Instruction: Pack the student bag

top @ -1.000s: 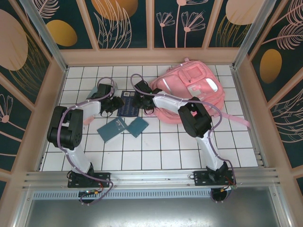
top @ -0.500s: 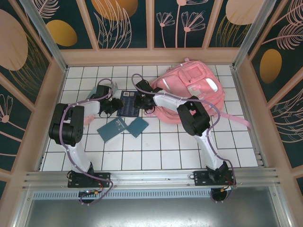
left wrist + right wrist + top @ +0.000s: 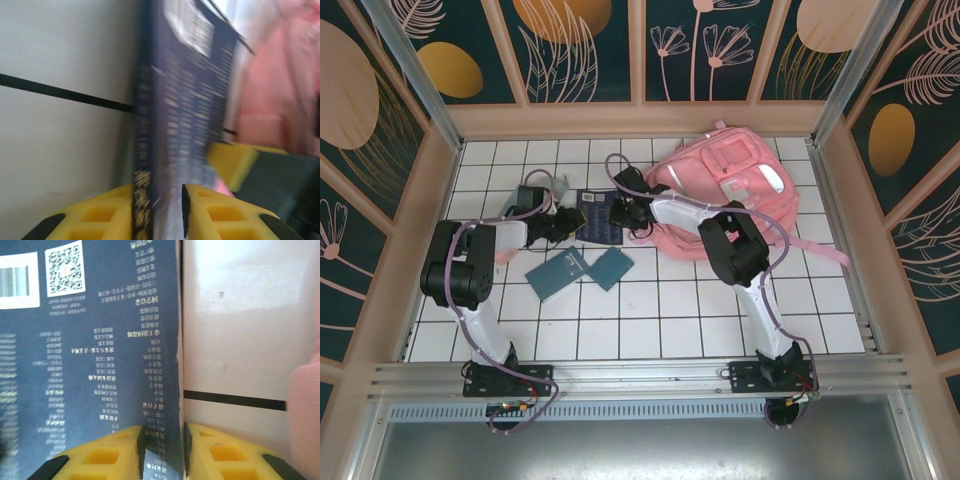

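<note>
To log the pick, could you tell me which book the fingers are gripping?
The dark navy paperback book beside the large pink fabric backpack, pinched at one side edge; the two teal books lie free.

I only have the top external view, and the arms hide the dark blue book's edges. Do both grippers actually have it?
Observer: Not yet for the left gripper: its yellow fingers are still part open around the dark blue book at its edge.
Operator: And the right?
Observer: The right gripper pinches the opposite edge; a QR code on the cover faces its camera.
Operator: Bag clearance?
Observer: The student bag shows beside that edge, bare white table between them.
</note>
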Controlling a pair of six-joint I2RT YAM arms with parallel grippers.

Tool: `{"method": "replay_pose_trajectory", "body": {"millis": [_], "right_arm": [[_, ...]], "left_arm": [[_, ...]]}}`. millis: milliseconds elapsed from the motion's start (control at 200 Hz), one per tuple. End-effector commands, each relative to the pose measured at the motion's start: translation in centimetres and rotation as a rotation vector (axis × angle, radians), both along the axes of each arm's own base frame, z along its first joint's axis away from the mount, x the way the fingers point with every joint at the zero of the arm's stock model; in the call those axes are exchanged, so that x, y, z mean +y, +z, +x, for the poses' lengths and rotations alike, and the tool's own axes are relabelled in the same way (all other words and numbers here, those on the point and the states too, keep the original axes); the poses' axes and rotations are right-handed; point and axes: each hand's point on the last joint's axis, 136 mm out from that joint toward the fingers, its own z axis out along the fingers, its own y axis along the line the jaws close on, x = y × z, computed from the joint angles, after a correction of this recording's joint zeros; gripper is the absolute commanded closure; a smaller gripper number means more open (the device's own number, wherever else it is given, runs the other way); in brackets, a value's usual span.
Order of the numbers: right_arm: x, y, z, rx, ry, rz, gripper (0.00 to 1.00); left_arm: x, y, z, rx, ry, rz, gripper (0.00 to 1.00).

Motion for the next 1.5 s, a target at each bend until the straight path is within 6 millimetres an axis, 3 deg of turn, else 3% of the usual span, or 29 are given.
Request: {"method": "replay_pose_trajectory", "body": {"millis": [0,150,325,540,725,735,871,1111,1346,1496], "right_arm": [[1.5,-2.1,-3.1,0.078,0.084,0.028,0.72],[1.4,-1.8,-3.1,0.072,0.080,0.033,0.72],[1.2,-0.8,-2.8,0.046,0.078,0.021,0.70],[0.3,5.3,-1.6,-0.096,0.080,-0.002,0.56],[-3.3,10.1,-0.7,-0.237,0.065,-0.145,0.49],[-3.6,10.3,-0.6,-0.245,0.063,-0.155,0.48],[-7.3,12.0,0.0,-0.315,0.056,-0.278,0.46],[-13.1,9.6,0.6,-0.277,0.070,-0.457,0.46],[-15.9,6.6,0.4,-0.257,0.079,-0.600,0.46],[-16.0,5.3,0.6,-0.250,0.097,-0.606,0.47]], "left_arm": [[-4.2,4.8,-1.3,-0.100,-0.168,-0.224,0.69],[-3.4,3.4,-1.0,-0.072,-0.159,-0.133,0.71],[-2.3,2.2,-1.0,-0.040,-0.122,-0.052,0.85],[-1.7,3.7,-0.8,-0.072,-0.106,-0.017,1.00],[-1.6,5.7,-0.5,-0.109,-0.096,-0.019,1.00],[-1.6,6.6,-0.5,-0.129,-0.096,-0.022,1.00],[-1.7,8.5,-0.3,-0.166,-0.091,-0.034,1.00],[-1.7,10.6,-0.3,-0.203,-0.080,-0.052,1.00],[-1.8,11.6,-0.5,-0.217,-0.082,-0.066,1.00],[-1.9,12.2,-0.6,-0.225,-0.086,-0.078,1.00]]}}
